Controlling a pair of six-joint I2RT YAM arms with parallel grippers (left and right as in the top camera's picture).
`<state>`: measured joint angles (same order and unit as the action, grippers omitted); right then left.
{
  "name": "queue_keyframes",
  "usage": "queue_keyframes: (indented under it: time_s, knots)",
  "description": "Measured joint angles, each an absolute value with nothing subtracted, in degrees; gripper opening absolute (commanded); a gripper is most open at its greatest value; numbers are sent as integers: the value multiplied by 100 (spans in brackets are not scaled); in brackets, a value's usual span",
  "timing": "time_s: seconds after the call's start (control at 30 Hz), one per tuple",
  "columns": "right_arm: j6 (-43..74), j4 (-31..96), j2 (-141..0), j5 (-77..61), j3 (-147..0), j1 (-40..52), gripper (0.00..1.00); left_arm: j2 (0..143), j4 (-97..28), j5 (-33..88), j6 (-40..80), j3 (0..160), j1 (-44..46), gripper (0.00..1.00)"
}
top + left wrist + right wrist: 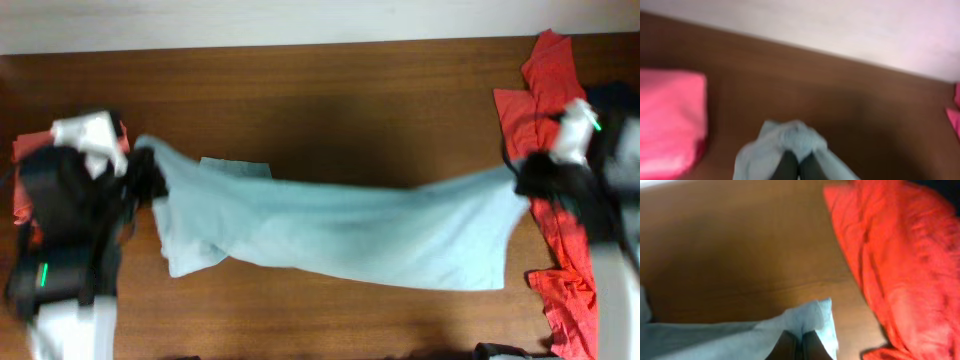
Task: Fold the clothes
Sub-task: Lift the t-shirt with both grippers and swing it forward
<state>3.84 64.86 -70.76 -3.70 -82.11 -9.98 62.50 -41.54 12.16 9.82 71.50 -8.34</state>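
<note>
A pale grey-blue T-shirt (340, 235) hangs stretched between my two grippers above the brown table (330, 100). My left gripper (148, 180) is shut on its left end, and the bunched cloth (795, 140) shows over the fingertips (799, 165) in the left wrist view. My right gripper (525, 180) is shut on its right end, where a corner of the shirt (810, 320) sits over the fingertips (802, 347) in the right wrist view. A red garment (550, 100) lies crumpled at the right edge. A salmon-pink garment (670, 120) lies at the left.
The red garment (900, 265) spreads from the back right corner down to the front right, under my right arm. The salmon-pink garment (25, 190) is mostly hidden under my left arm. A pale wall (840, 25) runs along the table's far edge.
</note>
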Motion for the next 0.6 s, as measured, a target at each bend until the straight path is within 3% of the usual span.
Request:
queue_keyframes:
  time_s: [0.2,0.3,0.43,0.6]
  knots:
    - [296,6134,-9714,-770,-9559,-917,4,8803,-2491,2040,1236,7911,-832,0]
    - [381,6405,-10532,-792,-11336,-744,4,10243,-3002,2322,1361,10029,-829,0]
    - [519,6534,-10600,-633,-13694,-582,4,11297,-4187,2467,1389,13373,-906,0]
    - [534,7526,-10036,-239,-15242,-624,4,11205,-5623,2550,1236,16042,-1098,0]
